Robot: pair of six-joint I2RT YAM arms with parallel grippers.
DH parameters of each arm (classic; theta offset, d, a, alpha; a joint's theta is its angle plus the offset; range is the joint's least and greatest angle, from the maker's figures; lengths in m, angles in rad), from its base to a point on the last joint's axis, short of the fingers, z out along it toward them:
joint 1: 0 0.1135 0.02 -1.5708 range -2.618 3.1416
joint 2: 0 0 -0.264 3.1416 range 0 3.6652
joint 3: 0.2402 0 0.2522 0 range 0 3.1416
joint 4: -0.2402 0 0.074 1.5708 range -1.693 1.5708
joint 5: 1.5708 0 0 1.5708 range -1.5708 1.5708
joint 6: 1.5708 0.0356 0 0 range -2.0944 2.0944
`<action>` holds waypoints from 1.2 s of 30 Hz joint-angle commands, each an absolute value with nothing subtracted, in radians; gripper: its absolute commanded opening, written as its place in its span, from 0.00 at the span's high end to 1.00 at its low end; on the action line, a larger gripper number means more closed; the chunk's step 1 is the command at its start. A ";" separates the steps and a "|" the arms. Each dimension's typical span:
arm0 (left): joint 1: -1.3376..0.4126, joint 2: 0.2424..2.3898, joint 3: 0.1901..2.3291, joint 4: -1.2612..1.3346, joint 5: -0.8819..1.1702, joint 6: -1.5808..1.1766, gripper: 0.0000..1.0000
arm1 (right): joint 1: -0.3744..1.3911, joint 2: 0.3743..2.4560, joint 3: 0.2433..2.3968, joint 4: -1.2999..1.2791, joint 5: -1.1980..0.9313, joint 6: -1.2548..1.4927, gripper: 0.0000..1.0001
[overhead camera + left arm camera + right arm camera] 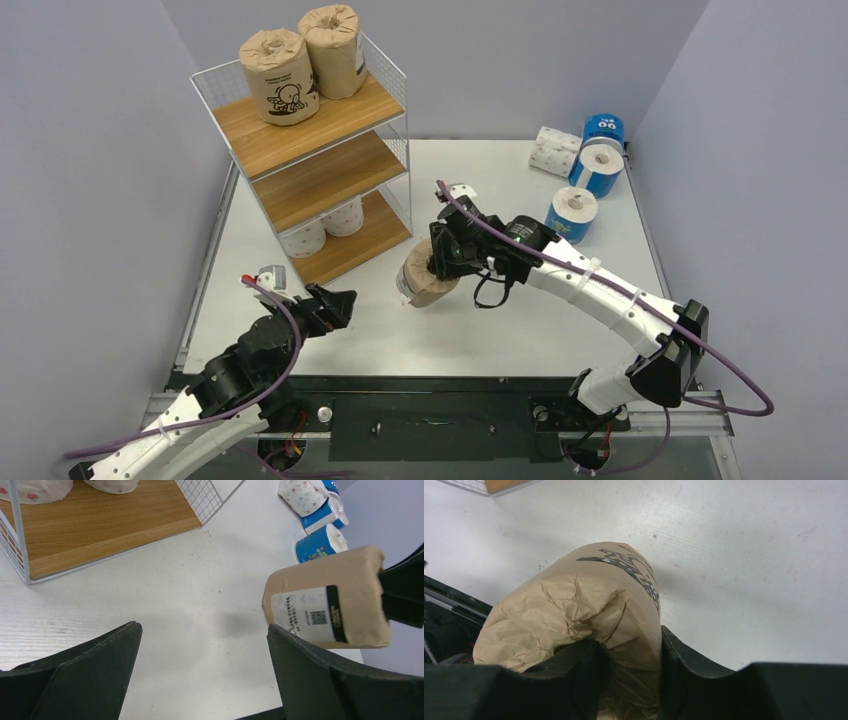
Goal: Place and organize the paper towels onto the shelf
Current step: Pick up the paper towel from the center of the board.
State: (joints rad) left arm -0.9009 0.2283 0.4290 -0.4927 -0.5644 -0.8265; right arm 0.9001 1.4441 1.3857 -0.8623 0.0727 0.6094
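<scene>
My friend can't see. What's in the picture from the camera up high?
The right gripper holds a brown-wrapped roll near the shelf, which has two brown rolls on top and two white rolls at the bottom. The left gripper is open, and four more rolls sit far right on the table.

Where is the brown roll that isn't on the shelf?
In the top view, the brown roll is gripped in the right end effector near the middle of the table, just right of the shelf bottom board and the open left end effector.
</scene>
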 commanded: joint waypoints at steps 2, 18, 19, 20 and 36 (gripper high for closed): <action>-0.902 0.228 0.486 -0.474 -0.584 -0.810 0.03 | 0.893 1.401 1.566 -0.941 0.119 0.569 0.70; -0.903 0.235 0.573 -0.518 -0.631 -0.743 0.03 | 0.896 1.561 2.161 -1.007 0.179 0.513 0.69; -0.902 0.240 0.584 -0.515 -0.631 -0.734 0.03 | 0.898 1.573 2.188 -1.005 0.184 0.513 0.69; -0.902 0.251 0.589 -0.514 -0.632 -0.728 0.03 | 0.899 1.596 2.240 -1.002 0.194 0.513 0.69; -0.902 0.384 0.731 -0.193 -0.613 -0.400 0.03 | 0.879 1.731 2.407 -0.737 0.233 0.548 0.69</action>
State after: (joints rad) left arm -0.9009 0.3576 0.6476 -0.3901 -0.6205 -0.5846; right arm 0.8848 1.7233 2.3569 -0.9134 0.2111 0.5171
